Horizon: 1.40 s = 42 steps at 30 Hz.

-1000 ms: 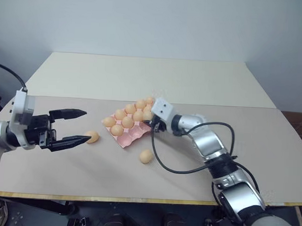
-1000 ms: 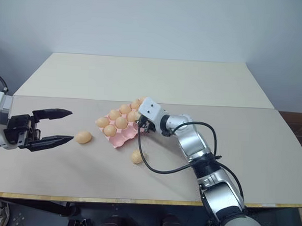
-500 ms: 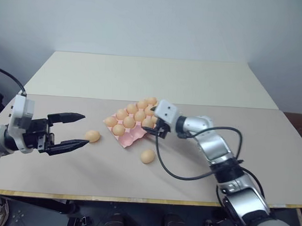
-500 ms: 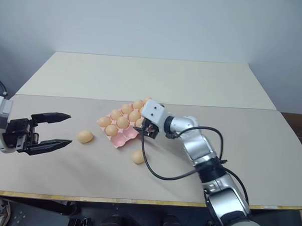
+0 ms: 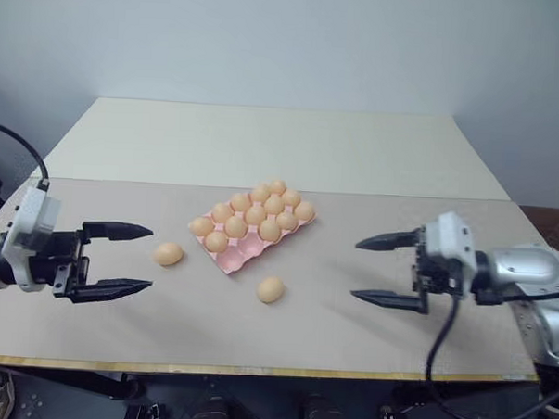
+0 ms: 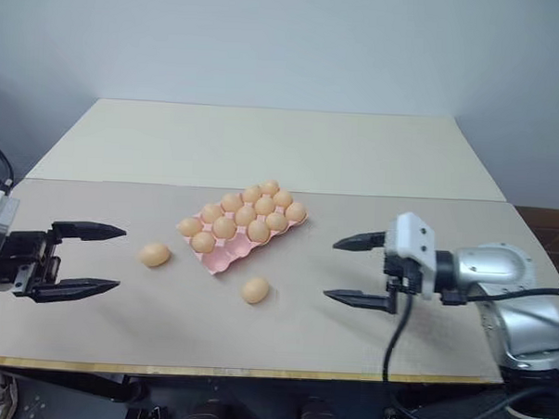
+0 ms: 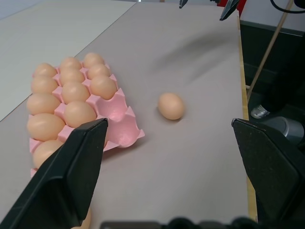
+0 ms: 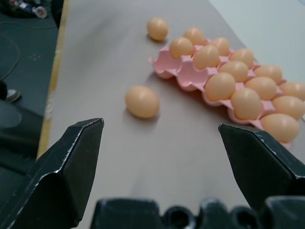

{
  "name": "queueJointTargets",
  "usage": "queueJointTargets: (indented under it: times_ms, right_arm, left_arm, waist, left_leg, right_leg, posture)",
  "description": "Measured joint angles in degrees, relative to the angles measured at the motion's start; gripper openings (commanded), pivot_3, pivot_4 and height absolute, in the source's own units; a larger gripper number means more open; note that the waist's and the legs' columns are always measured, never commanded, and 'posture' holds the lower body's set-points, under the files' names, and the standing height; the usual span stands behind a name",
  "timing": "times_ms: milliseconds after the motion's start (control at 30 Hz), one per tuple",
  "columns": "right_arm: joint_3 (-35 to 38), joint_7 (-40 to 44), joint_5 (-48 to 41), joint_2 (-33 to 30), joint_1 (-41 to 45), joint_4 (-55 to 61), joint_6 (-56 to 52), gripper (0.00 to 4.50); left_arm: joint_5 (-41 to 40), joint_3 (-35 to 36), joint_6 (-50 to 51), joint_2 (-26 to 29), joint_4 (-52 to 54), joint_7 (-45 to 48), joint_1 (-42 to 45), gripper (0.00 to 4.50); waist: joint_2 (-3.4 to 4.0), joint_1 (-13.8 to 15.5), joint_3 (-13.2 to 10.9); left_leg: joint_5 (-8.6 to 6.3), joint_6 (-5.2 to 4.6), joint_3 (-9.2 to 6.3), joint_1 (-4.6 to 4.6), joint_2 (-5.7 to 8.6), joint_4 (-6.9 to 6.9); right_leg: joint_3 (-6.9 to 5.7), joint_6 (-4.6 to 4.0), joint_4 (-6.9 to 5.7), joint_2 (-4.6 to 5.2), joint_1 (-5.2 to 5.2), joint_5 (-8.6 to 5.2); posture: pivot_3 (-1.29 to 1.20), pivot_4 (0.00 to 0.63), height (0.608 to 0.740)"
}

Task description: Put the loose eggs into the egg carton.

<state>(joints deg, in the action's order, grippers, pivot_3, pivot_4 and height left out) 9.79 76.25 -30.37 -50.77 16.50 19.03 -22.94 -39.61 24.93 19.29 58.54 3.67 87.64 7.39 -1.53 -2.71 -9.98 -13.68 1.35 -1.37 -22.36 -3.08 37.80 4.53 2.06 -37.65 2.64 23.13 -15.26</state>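
egg carton (image 5: 236, 256): pink, flat before me, thirteen eggs seated, near cups vacant | loose eggs: one (image 5: 169, 254) beside its left, one (image 5: 270, 290) nearer me

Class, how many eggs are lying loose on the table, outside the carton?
2. One egg lies left of the carton, near the left tool. The other egg lies in front of the carton.
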Motion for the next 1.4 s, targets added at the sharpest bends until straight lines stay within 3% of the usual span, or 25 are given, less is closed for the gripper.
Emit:
queueJointTargets:
  times_ms: [200, 600, 867, 1133, 1400]
  right_arm:
    - [2.8, 2.2, -1.7, -2.5, -2.3, -0.6, 1.3, 4.48]
    - [1.0, 0.4, -1.6, -2.3, -1.4, -0.3, 1.9, 4.48]
    - [-16.7, -6.0, 11.0, 7.4, 7.2, -1.1, 8.3, 4.48]
    - [-32.7, -10.5, 27.0, 20.8, 16.7, -14.9, 18.8, 4.48]
    - [-36.6, -13.3, 33.9, 25.7, 20.4, -28.3, 26.4, 4.48]
  left_arm:
    - [0.1, 0.0, -0.2, 0.2, 0.0, 0.8, -1.7, 4.50]
    - [0.2, 0.2, -0.2, 0.2, 0.4, 0.5, -2.9, 4.50]
    - [0.4, -1.2, -0.3, 0.1, 1.4, 0.1, -1.9, 4.50]
    - [0.5, -1.3, -0.4, 0.1, 1.9, 0.1, -2.1, 4.50]
    - [0.5, -0.4, -0.4, 0.1, 2.5, 0.0, -4.2, 4.50]
  waist:
    - [-0.01, 0.1, 0.0]
    - [-0.01, 0.1, 0.0]
    - [0.00, 0.1, 0.0]
    - [-0.01, 0.1, 0.0]
    - [-0.01, 0.3, 0.0]
  left_leg:
    - [0.00, 0.00, 0.01, -0.05, 0.00, 0.00]
    - [0.00, 0.00, 0.01, -0.03, 0.00, 0.00]
    - [0.00, 0.00, 0.02, -0.07, -0.01, 0.00]
    - [0.00, 0.00, 0.01, -0.01, -0.01, 0.01]
    - [0.00, 0.00, 0.00, -0.05, -0.02, 0.00]
  right_leg:
    - [0.02, 0.01, 0.03, 0.01, 0.02, 0.00]
    - [0.02, 0.01, 0.02, 0.01, 0.02, 0.00]
    - [0.05, 0.01, 0.01, -0.02, 0.09, 0.00]
    - [0.05, -0.02, -0.08, -0.04, 0.09, 0.00]
    - [0.02, -0.04, -0.10, -0.03, 0.11, 0.00]
  posture:
    - [0.00, 0.150, 0.740]
    - [0.00, 0.150, 0.740]
    - [0.00, 0.150, 0.740]
    - [0.00, 0.150, 0.740]
    - [0.00, 0.150, 0.740]
